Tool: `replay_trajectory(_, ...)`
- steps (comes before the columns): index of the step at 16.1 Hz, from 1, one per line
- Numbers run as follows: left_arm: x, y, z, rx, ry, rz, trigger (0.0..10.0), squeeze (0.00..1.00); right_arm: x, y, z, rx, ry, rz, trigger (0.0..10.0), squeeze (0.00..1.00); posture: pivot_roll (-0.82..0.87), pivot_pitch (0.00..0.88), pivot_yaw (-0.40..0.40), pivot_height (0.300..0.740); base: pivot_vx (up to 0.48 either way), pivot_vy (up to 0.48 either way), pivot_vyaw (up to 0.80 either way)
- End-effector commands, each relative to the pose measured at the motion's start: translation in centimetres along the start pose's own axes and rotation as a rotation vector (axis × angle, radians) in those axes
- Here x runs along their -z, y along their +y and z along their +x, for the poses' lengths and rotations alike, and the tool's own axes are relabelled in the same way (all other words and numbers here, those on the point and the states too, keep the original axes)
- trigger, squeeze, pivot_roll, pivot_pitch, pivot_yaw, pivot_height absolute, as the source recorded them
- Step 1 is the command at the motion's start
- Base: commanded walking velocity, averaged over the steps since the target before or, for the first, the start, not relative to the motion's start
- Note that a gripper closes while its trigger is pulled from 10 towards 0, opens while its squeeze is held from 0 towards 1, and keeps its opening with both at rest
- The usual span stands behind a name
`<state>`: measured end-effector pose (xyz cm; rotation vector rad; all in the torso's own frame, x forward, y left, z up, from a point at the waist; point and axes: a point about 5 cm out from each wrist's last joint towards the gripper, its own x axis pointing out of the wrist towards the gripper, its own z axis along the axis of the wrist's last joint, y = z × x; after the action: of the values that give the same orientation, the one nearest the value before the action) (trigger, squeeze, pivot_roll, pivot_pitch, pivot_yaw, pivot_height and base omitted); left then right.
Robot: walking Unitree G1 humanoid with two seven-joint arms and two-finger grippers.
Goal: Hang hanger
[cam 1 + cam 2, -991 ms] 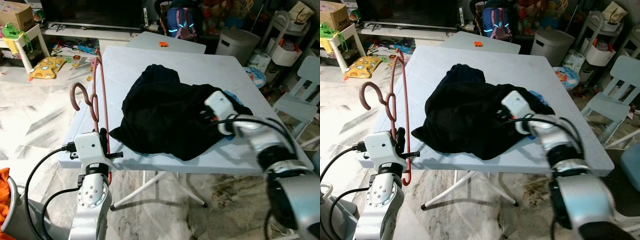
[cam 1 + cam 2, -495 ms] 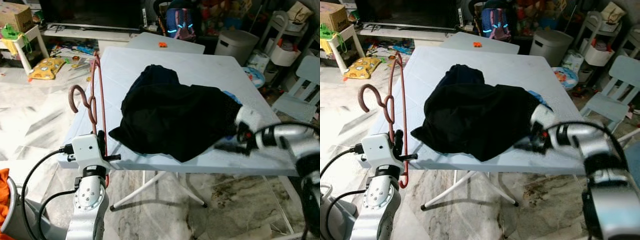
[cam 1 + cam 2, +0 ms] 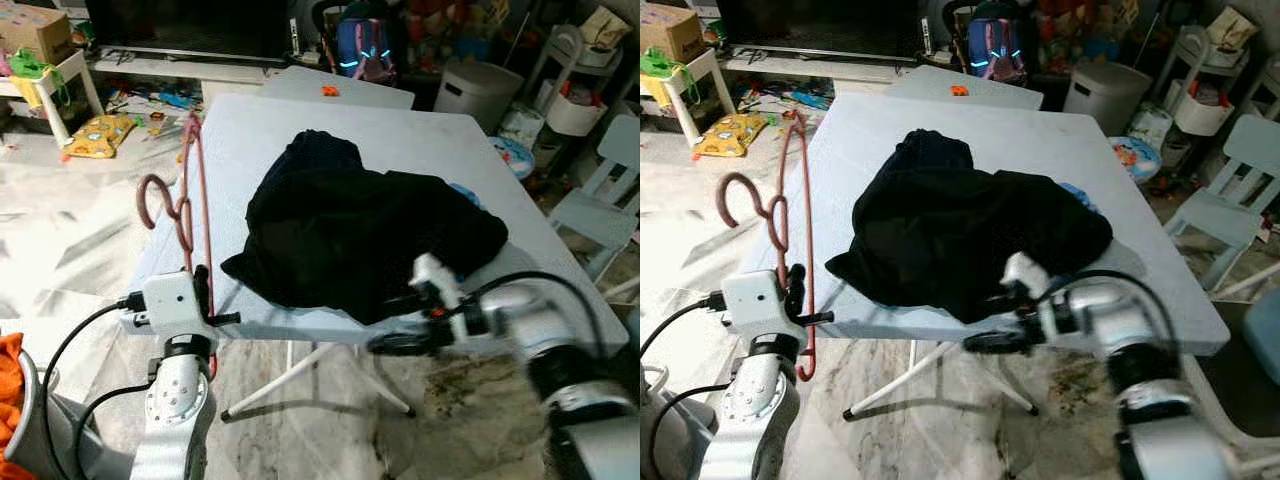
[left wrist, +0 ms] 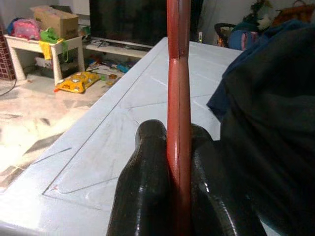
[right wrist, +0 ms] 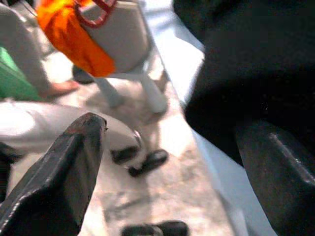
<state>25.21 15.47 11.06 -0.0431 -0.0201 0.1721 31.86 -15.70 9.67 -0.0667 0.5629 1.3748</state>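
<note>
Cluttered home living room: TV [image 3: 190, 25], toys on floor [image 3: 95, 133], backpack [image 3: 360, 48], folding table [image 3: 400, 140]

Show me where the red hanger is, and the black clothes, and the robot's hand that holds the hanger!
red hanger [image 3: 200, 200], left eye view, on its long upright bar.
black clothes [image 3: 360, 235], left eye view, on the middle of the heap.
left gripper [image 4: 178, 172], left wrist view, between its two fingertips, shut on the hanger.

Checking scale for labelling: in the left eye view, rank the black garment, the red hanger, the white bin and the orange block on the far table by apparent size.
1. black garment
2. red hanger, tall but thin, close to the camera
3. white bin, farther back, so its true size is unsure
4. orange block, smallest
</note>
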Motion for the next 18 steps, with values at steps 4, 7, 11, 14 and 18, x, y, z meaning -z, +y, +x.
replay_trajectory(4,-0.4,-0.2,0.0,0.006,-0.010,-0.005,10.0,0.00,-0.6,0.2,3.8,0.013,0.041,0.018,10.0,0.00,0.10,0.000,-0.107,0.740,0.000,0.000,0.00)
replay_trajectory(7,-0.4,-0.3,-0.1,0.003,-0.010,-0.010,10.0,0.00,-1.5,-0.2,5.8,0.117,0.027,0.056,10.0,0.00,0.10,0.000,-0.113,0.740,0.000,0.000,0.00)
replay_trajectory(11,-0.4,-0.4,-0.2,-0.004,-0.010,-0.015,10.0,0.00,-3.2,-1.0,8.6,0.360,-0.008,0.105,10.0,0.00,0.11,0.000,-0.127,0.740,0.000,0.000,0.00)
replay_trajectory(14,-0.4,-0.4,-0.4,-0.011,-0.008,-0.018,10.0,0.00,-4.6,-1.9,9.3,0.590,-0.063,0.152,10.0,0.00,0.12,0.000,-0.137,0.740,0.000,0.000,0.00)
replay_trajectory(18,-0.4,-0.3,-0.5,-0.019,-0.007,-0.019,10.0,0.00,-6.3,-3.0,8.7,0.875,-0.156,0.228,10.0,0.00,0.13,0.000,-0.141,0.740,0.000,0.000,0.00)
